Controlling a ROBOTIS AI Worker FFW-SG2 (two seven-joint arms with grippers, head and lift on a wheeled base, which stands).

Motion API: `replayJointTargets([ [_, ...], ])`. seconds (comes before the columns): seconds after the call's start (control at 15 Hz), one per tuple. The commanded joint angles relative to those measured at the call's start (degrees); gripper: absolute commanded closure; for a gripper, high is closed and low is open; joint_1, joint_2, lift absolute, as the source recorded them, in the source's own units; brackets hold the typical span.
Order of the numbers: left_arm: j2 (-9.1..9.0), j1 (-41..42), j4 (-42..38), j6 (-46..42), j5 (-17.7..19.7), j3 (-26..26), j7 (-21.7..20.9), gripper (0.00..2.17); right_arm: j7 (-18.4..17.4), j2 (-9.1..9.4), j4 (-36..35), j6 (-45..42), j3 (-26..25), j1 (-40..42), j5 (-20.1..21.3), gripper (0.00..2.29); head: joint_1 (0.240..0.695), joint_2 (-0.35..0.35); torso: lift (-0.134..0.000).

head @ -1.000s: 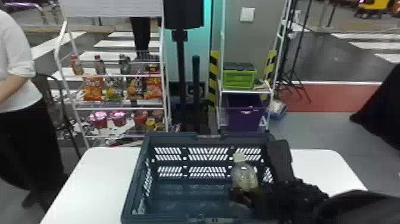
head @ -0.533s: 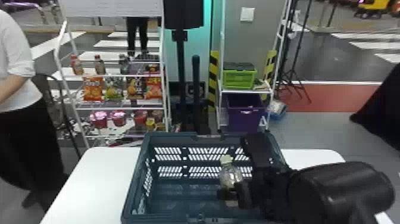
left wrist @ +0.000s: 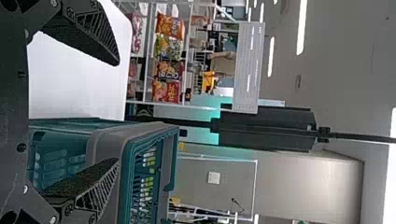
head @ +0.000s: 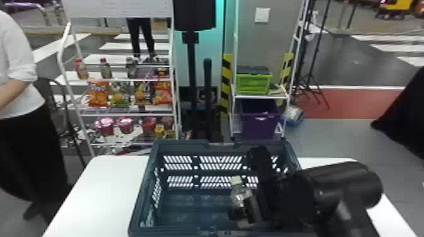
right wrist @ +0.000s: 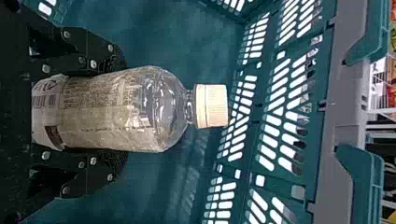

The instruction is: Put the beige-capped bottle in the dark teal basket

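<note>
Head view: right end effector (head: 247,208) closed on beige-capped bottle (head: 242,197), inside basket (head: 183,145) on table (head: 104,182); right arm (head: 340,186) masks basket's right side. Behind: snack rack (head: 135,80), green crate (head: 252,84), purple bin (head: 260,126).

Left wrist view: left end effector (left wrist: 116,112) wide open, empty.

Right wrist view: fingers flank bottle.

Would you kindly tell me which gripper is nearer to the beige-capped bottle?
Right: the right gripper holds the bottle inside the dark teal basket. The left gripper is away from it, open and empty, with the basket beyond.
</note>
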Motion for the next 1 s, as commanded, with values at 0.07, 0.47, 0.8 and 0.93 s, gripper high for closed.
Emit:
replayJointTargets([
  [0.07, 0.00, -0.3, 0.4, 0.1, 0.3, 0.3, -0.1, 0.16, 0.0, 0.05, 2.3, -2.1, 0.5, -0.9, -1.2, 0.84, 0.499, 0.000, 0.000],
  [0.47, 0.00, -0.8, 0.7, 0.1, 0.8, 0.3, -0.1, 0.16, 0.0, 0.05, 3.3, -2.1, 0.4, -1.7, -1.5, 0.03, 0.499, 0.000, 0.000],
  [0.8, 0.00, -0.8, 0.7, 0.5, 0.8, 0.3, -0.1, 0.16, 0.0, 0.05, -2.7, -2.1, -0.4, 0.3, -1.7, 0.03, 0.499, 0.000, 0.000],
  [0.93, -0.09, -0.8, 0.6, 0.6, 0.8, 0.3, -0.1, 0.16, 0.0, -0.79, -8.1, -1.7, -0.6, 2.2, -1.7, 0.03, 0.499, 0.000, 0.000],
])
